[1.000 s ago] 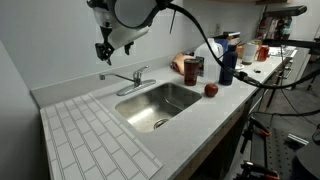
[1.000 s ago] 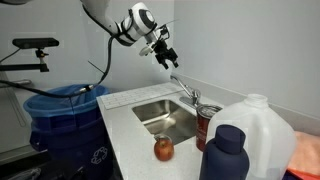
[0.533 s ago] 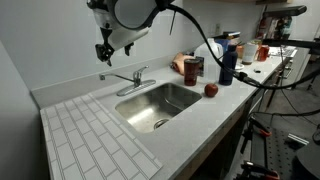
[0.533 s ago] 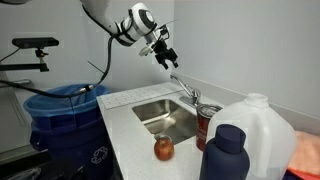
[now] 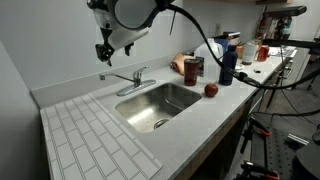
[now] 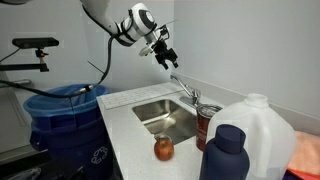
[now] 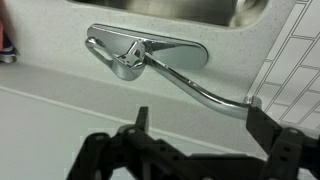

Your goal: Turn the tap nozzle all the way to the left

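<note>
The tap nozzle [image 7: 205, 92] is a slim chrome tube that curves from the faucet base toward the lower right in the wrist view. Its tip lies close to one finger. It also shows in both exterior views [image 5: 112, 77] [image 6: 181, 85], swung over the counter beside the steel sink [image 5: 160, 102]. The short chrome lever handle [image 7: 128, 58] sits on top of the base. My gripper [image 7: 197, 121] is open and empty. It hovers above the nozzle's tip in both exterior views [image 5: 103, 52] [image 6: 163, 57], with a gap between them.
A red apple [image 5: 211, 89] lies on the counter by the sink. A red can [image 5: 192, 68], a dark blue bottle [image 5: 227, 63] and a white jug [image 6: 257, 135] stand nearby. A tiled drainboard [image 5: 85, 135] lies beside the sink. A blue bin [image 6: 62, 118] stands past the counter.
</note>
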`<move>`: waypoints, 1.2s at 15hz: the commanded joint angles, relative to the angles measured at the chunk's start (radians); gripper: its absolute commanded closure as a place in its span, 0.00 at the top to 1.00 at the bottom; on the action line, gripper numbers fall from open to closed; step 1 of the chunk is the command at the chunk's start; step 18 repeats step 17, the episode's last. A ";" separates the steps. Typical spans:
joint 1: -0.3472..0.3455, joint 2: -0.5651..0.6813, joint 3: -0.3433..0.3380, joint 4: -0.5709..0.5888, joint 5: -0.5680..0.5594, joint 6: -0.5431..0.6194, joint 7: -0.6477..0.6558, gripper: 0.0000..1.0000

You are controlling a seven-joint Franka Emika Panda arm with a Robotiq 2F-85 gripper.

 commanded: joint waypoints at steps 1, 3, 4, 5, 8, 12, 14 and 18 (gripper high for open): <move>-0.028 0.000 0.036 0.006 -0.017 -0.010 0.008 1.00; -0.028 0.000 0.036 0.006 -0.017 -0.010 0.008 1.00; -0.028 0.000 0.036 0.006 -0.017 -0.010 0.008 1.00; -0.028 0.000 0.036 0.006 -0.017 -0.010 0.008 1.00; -0.028 0.000 0.036 0.006 -0.017 -0.010 0.008 1.00; -0.028 0.000 0.036 0.006 -0.017 -0.010 0.008 1.00; -0.028 0.000 0.036 0.006 -0.017 -0.010 0.008 1.00; -0.028 0.000 0.036 0.006 -0.017 -0.010 0.008 1.00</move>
